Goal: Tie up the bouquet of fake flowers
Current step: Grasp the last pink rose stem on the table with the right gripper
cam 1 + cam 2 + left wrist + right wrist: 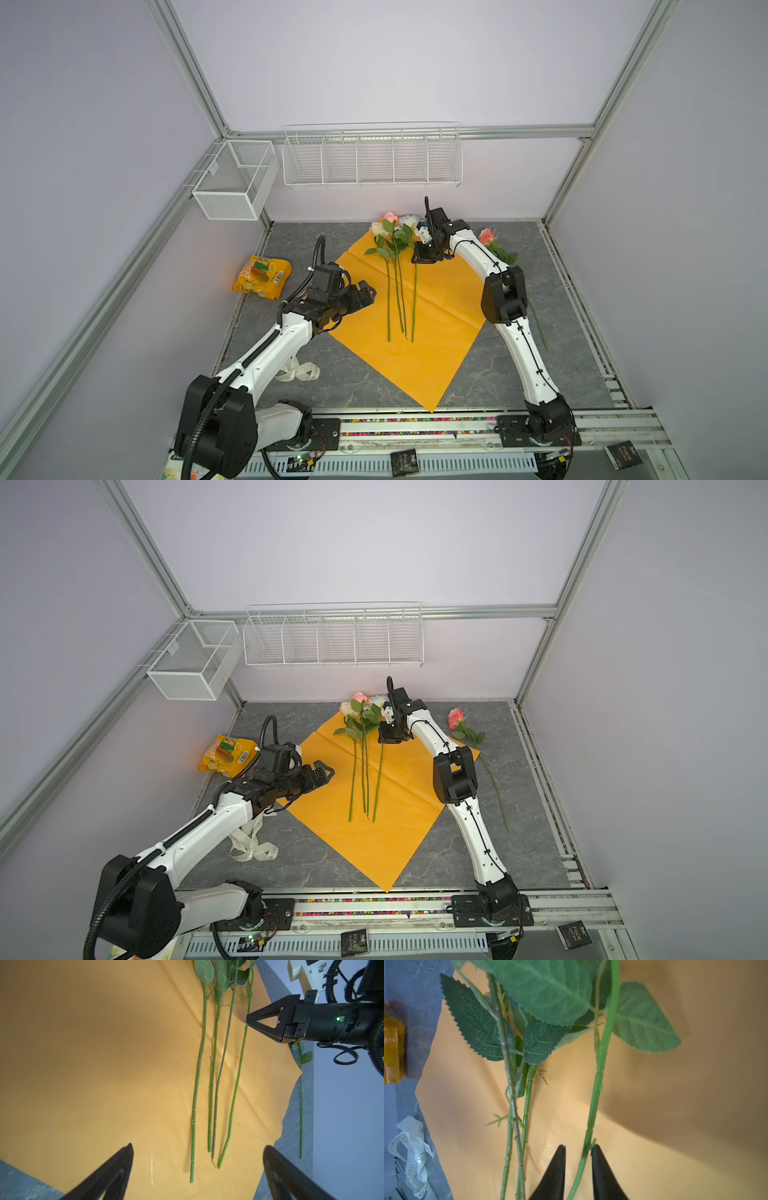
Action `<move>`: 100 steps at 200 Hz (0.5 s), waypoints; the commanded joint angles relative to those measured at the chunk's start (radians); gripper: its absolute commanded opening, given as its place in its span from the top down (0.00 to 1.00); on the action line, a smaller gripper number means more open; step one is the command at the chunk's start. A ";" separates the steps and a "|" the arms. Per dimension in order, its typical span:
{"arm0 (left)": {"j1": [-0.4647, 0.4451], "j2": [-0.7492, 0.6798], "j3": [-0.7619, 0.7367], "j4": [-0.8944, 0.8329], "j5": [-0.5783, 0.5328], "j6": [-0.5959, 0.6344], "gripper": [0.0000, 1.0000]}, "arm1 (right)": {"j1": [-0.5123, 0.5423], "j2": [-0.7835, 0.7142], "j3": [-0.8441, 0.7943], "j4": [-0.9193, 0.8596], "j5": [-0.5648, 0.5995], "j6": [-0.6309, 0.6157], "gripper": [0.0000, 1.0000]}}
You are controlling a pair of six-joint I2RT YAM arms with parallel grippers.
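**Straddling one stem of the bouquet**

The bouquet lay on a sheet of orange paper spread cornerwise over the middle of the grey surface. Its pink, cream and white heads lay close to the far edge, and its four thin stems ran side by side toward the near edge, loose and untied.

The right hand was low over the paper at the leafy end of the bunch. Its fingers stood a little apart with the outer stem passing between them. The gap was wider than the stem, so nothing was clamped; one finger just touched a knot on it.

The left hand hovered over the paper's left corner, beside the stems but apart from them. It was spread wide and held nothing.

A single pink rose lay apart near the far right corner, its stem trailing along the right edge. A yellow bag sat at the left edge, and a cream ribbon lay curled nearer the near left corner.
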 commanded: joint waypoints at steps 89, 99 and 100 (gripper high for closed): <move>-0.330 0.492 0.437 0.057 0.153 0.013 0.07 | -0.409 -0.575 -0.706 0.176 0.318 -0.133 0.52; -0.363 0.543 0.489 0.054 0.156 0.015 0.07 | -0.443 -0.567 -0.726 0.176 0.318 -0.148 0.52; -0.366 0.549 0.493 0.053 0.158 0.013 0.07 | -0.444 -0.565 -0.726 0.175 0.318 -0.150 0.52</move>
